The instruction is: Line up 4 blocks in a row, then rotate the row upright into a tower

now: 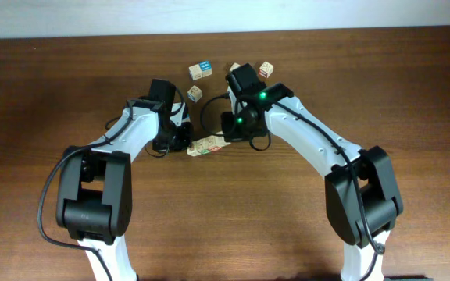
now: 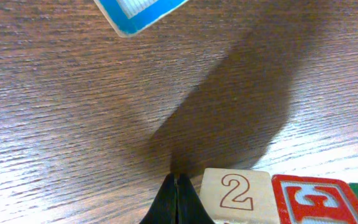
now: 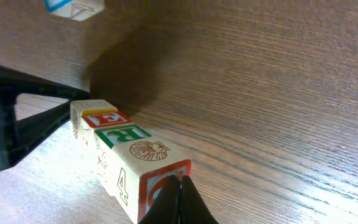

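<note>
We see the row of four blocks [image 1: 208,146] at the middle of the table [image 1: 233,226], with its long axis running left to right. The left gripper [image 2: 177,190], clenched and empty, is just beside its left end. The right gripper [image 3: 180,190], also clenched, is at its right end. We see no container.

Your overhead is evenly lit and pretty sharp, the desk [image 1: 233,226] reads dark brown with only soft shadows, and two green lamps [image 1: 263,97] glow on the right arm [image 1: 311,144]. On your left wrist view a big dark shadow [image 2: 229,106] cuts across the grain, with pale glare low down. Right wrist has washed-out glare bottom left, and the left hand [image 3: 55,115] is a blurry black shape
</note>
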Controlling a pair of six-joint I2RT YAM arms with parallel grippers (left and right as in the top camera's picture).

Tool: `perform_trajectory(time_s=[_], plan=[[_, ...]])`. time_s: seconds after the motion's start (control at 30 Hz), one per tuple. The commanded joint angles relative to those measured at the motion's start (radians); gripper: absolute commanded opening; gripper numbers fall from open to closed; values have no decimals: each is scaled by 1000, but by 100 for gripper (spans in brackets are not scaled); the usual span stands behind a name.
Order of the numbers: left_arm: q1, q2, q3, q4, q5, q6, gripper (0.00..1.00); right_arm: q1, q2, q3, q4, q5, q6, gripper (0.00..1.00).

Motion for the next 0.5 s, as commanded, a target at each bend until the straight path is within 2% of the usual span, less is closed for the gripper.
perform_trajectory(time_s=[0.0, 0.47], plan=[[-43, 0, 10, 14, 175, 9, 0, 95, -11, 29, 31, -139, 8, 4], [-43, 0, 10, 13, 175, 9, 0, 119, -11, 36, 45, -138, 9, 4]])
